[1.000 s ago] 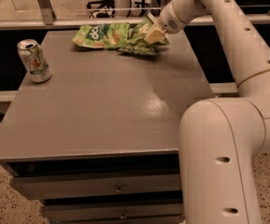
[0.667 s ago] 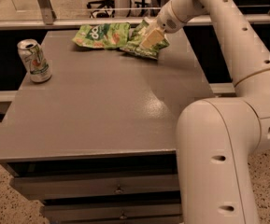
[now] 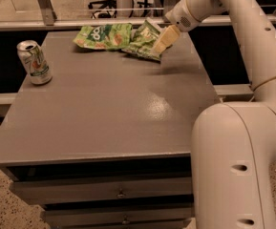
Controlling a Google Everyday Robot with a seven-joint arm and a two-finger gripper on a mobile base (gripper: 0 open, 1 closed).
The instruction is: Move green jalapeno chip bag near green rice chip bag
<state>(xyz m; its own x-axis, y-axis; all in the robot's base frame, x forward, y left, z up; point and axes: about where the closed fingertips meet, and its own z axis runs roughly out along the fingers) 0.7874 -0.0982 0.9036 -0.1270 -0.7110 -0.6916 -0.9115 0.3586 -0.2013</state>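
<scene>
The green jalapeno chip bag lies crumpled on the far part of the grey table, right of centre. Its left edge touches or slightly overlaps the lighter green rice chip bag, which lies flat to its left. My gripper reaches in from the upper right and sits at the right edge of the jalapeno bag, low over the table. I cannot tell whether it touches the bag.
A soda can stands upright near the table's left edge. My arm's large white body fills the lower right, beside the table's right edge. A railing runs behind the table's far edge.
My gripper has shifted a little to the right, toward the right edge of the jalapeno bag. Both bags lie about where they were.
</scene>
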